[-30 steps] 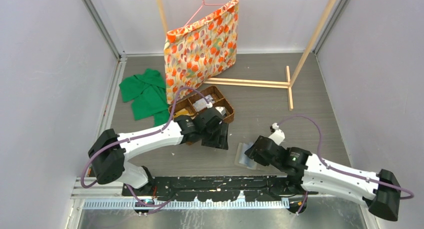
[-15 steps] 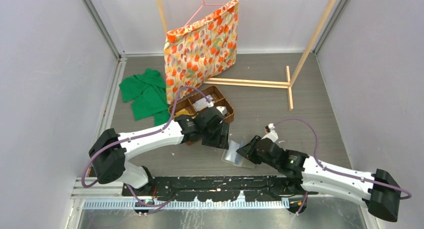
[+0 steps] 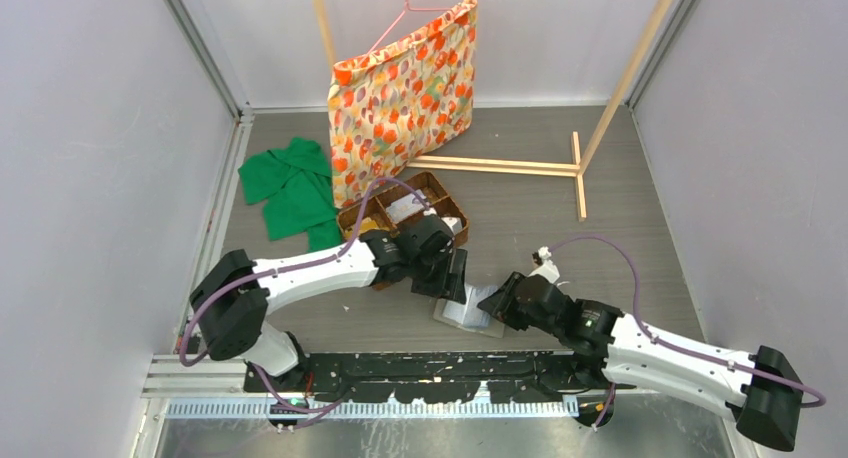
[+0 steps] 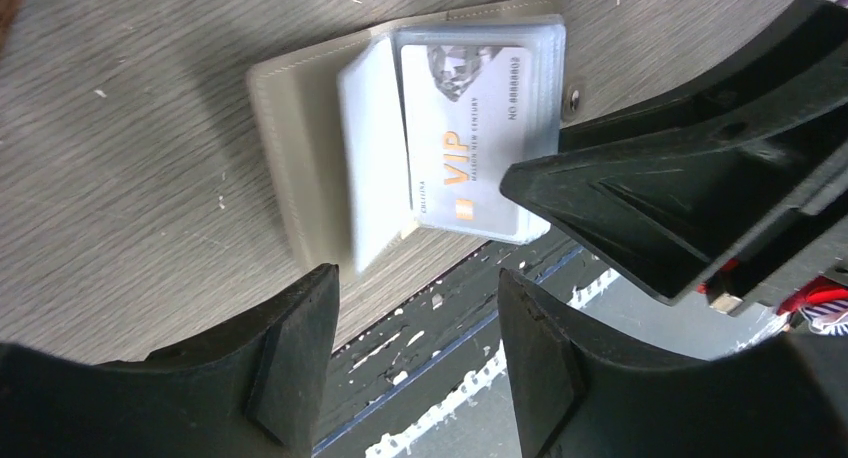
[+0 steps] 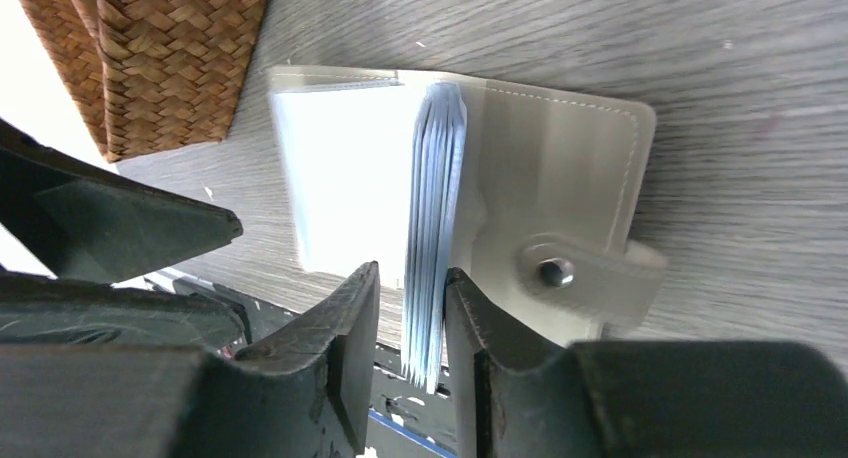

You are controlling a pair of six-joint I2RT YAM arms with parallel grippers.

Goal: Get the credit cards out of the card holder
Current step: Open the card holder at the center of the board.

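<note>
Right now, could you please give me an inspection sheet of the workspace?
Surface: grey wood-grain table.
Job's things: card holder lies open on the table; a credit card marked VIP sits in a clear sleeve.
Clutter: wicker basket, green cloth, floral bag on a pink hanger, wooden rack.
Claws: left claw open, pointed at the holder; right claw brackets the upright sleeve stack, pinch unclear.
Cables: purple cables loop along both arms.
Surroundings: pale walls on three sides.
</note>
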